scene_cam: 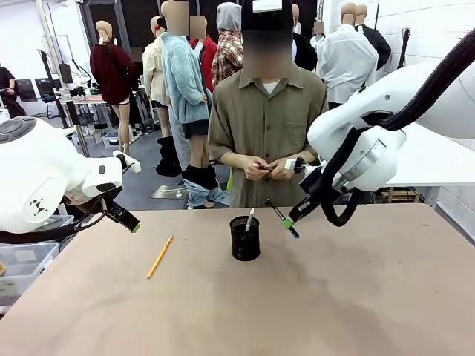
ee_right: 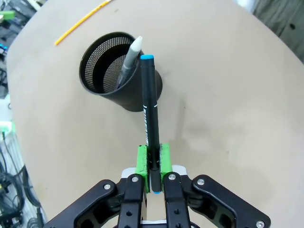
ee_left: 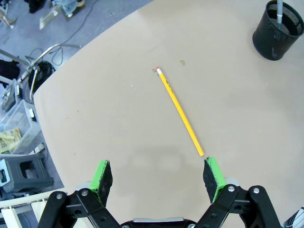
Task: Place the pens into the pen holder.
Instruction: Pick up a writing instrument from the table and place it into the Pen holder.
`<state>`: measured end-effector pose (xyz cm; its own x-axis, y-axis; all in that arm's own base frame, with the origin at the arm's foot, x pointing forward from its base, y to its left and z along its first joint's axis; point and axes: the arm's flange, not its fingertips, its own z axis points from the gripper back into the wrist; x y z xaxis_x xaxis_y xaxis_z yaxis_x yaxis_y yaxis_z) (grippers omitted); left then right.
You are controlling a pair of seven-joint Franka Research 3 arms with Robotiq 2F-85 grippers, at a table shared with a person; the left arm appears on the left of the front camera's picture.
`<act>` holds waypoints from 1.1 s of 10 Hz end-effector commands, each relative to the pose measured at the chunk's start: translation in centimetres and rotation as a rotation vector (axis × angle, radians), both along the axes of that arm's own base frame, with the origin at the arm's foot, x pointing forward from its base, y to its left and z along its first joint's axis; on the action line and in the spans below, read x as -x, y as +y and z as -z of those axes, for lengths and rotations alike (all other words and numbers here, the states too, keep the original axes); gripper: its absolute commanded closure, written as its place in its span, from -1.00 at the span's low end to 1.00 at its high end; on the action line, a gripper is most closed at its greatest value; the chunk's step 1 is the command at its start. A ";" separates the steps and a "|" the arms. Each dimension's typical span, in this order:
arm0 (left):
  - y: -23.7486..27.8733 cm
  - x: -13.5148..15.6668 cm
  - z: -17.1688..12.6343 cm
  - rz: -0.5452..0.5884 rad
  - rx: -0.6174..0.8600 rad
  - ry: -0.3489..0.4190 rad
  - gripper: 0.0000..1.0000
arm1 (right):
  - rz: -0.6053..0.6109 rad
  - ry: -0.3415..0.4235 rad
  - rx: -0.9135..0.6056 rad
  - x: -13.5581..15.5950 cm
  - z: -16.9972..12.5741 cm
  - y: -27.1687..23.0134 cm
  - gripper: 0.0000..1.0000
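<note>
Our right pincer (ee_right: pixel 153 156) grips the black blue-capped pen (ee_right: pixel 150 104) beside the black mesh cylinder pen holder (ee_right: pixel 102 78), whitish-grey pen (ee_right: pixel 128 66) already inside, left pincer (ee_left: pixel 159 173) wide open, empty, over the yellow pencil (ee_left: pixel 179 111) on the worktop (ee_left: pixel 109 118): we judge one-third done.

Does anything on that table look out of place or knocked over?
Only the yellow pencil, lying flat on the table well left of the upright pen holder, which has a grey pen in it. Nothing spilled or broken.
</note>
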<state>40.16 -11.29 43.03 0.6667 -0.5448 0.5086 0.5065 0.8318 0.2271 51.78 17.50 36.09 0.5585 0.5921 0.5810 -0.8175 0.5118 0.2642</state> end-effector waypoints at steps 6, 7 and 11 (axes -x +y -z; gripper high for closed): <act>0.0 0.0 0.3 -0.001 0.001 -0.010 -1.00 | -0.223 -0.050 -0.194 -1.0 1.0 -1.5 1.00; 0.0 0.0 0.3 -0.001 0.001 -0.010 -1.00 | -0.225 -0.042 -0.218 -1.2 1.0 -2.0 1.00; 0.0 0.0 0.3 -0.001 0.001 -0.010 -1.00 | -0.311 -0.078 -0.298 -1.5 1.2 -3.0 1.00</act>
<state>40.16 -11.29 43.03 0.6667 -0.5448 0.5086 0.5065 0.8318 0.2271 52.91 14.79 35.35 0.3505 0.5653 0.7467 -0.9362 0.1886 0.2967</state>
